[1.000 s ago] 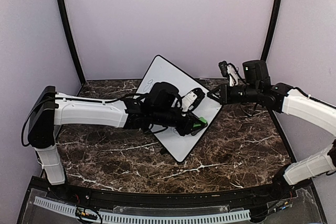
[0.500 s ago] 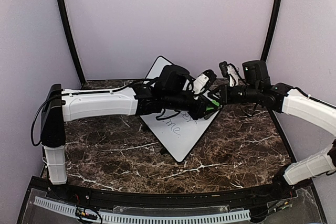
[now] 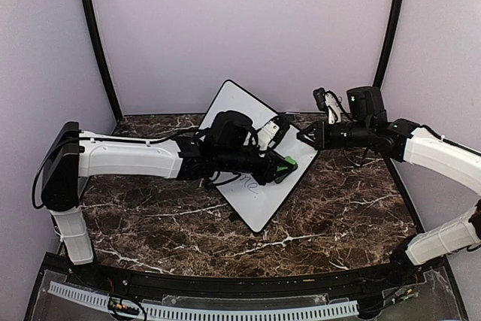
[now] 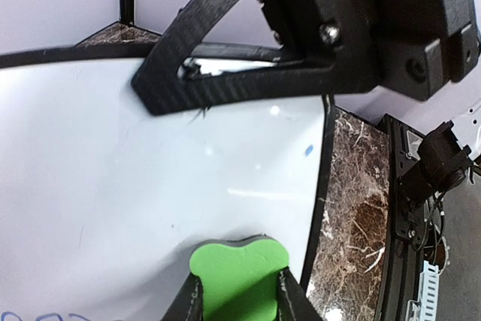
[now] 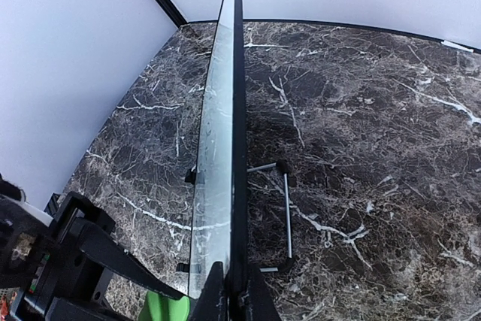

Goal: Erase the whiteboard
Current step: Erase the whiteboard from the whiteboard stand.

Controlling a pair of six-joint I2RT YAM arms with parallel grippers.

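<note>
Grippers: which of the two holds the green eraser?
The left gripper: it pinches the eraser against the whiteboard. The right gripper is shut on the whiteboard's edge and holds no eraser.

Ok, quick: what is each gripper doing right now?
Left gripper: closed, holding the green eraser.
Right gripper: closed, fingers clamped on the edge of the whiteboard.

Robot test booth, plain lilac walls [image 3: 240, 28], marble-patterned tabletop [image 3: 346, 212]
</note>
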